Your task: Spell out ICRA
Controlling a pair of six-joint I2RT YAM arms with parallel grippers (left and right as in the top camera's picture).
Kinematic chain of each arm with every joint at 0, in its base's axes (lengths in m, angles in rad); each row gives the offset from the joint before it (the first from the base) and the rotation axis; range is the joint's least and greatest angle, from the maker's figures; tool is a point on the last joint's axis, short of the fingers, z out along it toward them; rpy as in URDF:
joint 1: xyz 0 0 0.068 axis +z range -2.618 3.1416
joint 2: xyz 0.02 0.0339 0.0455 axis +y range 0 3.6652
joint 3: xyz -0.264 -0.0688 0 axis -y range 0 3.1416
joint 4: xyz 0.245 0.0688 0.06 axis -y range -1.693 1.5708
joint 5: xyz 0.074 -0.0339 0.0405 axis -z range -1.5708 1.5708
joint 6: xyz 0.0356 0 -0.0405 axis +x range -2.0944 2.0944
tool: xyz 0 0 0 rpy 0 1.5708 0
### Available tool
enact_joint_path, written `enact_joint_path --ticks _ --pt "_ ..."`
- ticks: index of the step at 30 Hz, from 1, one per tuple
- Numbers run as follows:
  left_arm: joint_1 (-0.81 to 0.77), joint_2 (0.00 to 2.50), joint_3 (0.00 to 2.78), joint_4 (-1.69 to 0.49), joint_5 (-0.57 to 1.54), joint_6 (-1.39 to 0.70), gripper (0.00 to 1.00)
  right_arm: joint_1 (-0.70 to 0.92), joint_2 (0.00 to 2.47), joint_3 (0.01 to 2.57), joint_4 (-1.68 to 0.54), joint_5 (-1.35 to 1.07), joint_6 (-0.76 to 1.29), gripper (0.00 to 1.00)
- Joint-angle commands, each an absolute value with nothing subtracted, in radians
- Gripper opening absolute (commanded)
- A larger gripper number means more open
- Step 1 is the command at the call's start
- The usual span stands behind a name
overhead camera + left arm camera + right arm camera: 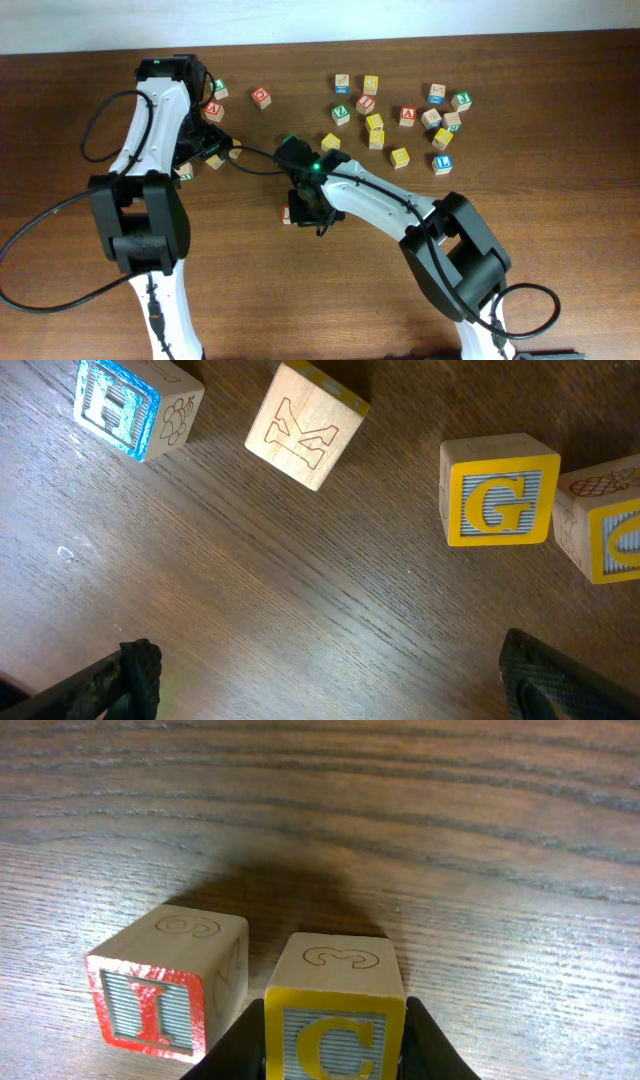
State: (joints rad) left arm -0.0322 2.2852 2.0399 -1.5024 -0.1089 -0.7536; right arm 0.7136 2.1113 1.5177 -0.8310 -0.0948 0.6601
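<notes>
A yellow C block (335, 1020) sits between the two black fingers of my right gripper (335, 1045), which is shut on it. Its top face is engraved with a 3. Just left of it, a small gap away, a red I block (165, 985) rests on the wood. In the overhead view my right gripper (310, 208) hides the C block, and the I block (287, 214) peeks out at its left. My left gripper (330, 680) is wide open with bare table between its fingertips (135, 675). A red A block (213, 108) lies by the left arm.
Ahead of the left gripper lie a blue H block (125, 405), a plain M block (305, 425), a yellow G block (500, 490) and another yellow block (610, 525). Several loose letter blocks (400, 115) are scattered at the back right. A red block (262, 97) lies at the back.
</notes>
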Motion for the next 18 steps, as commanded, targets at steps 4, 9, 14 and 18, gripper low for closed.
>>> enact_joint_path --ticks 4,9,14,18 --pt "-0.030 2.261 2.041 -1.501 -0.113 -0.762 0.99 0.727 2.116 1.537 -0.833 -0.100 0.679 0.24" --pt "-0.030 2.261 2.041 -1.501 -0.113 -0.762 0.99 0.727 2.116 1.537 -0.825 -0.096 0.690 0.24" --pt "-0.030 2.261 2.041 -1.501 -0.113 -0.762 0.99 0.727 2.116 1.537 -0.815 -0.097 0.685 0.24" --pt "-0.030 2.261 2.041 -1.501 -0.113 -0.762 0.99 0.727 2.116 1.538 -0.819 -0.097 0.686 0.25"
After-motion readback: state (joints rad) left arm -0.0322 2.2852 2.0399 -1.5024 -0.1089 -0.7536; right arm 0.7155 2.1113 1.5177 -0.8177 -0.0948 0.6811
